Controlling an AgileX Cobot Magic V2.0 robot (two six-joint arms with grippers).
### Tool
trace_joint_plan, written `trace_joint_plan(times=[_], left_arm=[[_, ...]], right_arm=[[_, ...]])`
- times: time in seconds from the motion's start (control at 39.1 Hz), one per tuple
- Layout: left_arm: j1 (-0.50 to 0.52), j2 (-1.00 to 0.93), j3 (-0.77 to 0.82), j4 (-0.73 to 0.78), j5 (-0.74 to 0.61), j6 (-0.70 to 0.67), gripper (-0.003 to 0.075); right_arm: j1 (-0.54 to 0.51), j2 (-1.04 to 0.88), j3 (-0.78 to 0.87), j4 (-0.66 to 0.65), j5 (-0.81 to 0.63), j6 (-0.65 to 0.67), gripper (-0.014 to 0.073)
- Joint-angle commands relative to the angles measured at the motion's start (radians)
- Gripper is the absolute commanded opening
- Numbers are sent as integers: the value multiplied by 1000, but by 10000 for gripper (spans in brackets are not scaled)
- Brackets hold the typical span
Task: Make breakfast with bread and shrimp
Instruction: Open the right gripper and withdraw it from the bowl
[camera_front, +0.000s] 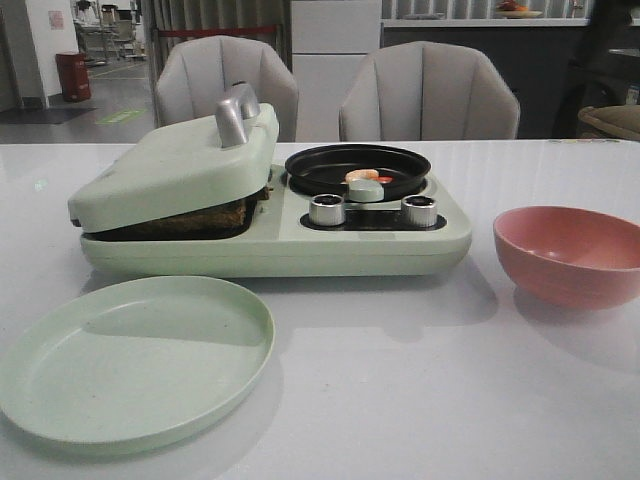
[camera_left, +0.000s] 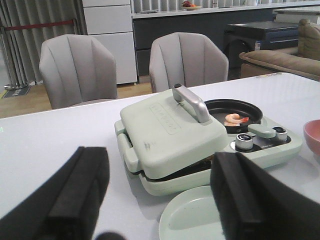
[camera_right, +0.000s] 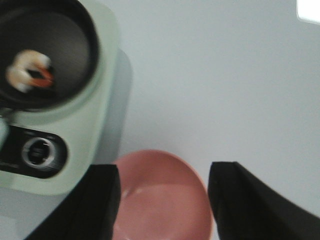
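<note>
While the dark-crusted bread sits clamped under the pale green press lid left of frame centre, and the small orange-pink shrimp lies in the round black pan, cooking is judged under way. Both the left end effector and right end effector are released, empty. Grasping the pink bowl with the right end effector is likely called for next. A round green plate and pink bowl wait on the white bench.
</note>
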Motion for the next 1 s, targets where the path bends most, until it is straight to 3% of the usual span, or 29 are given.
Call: trace_joint_plan(times=[0.0, 0.31, 0.61, 0.97], left_arm=[[-3, 12, -26, -14, -83, -12, 490], [-3, 12, -26, -14, -98, -12, 490], [-3, 12, -26, -35, -98, -12, 490], [-3, 12, -26, -35, -98, -12, 490]], right_arm=[[50, -112, 19, 4, -105, -9, 498], [110, -357, 365, 138, -451, -8, 498], [116, -672, 733, 144, -629, -8, 498], [167, -1167, 968, 136, -602, -9, 498]])
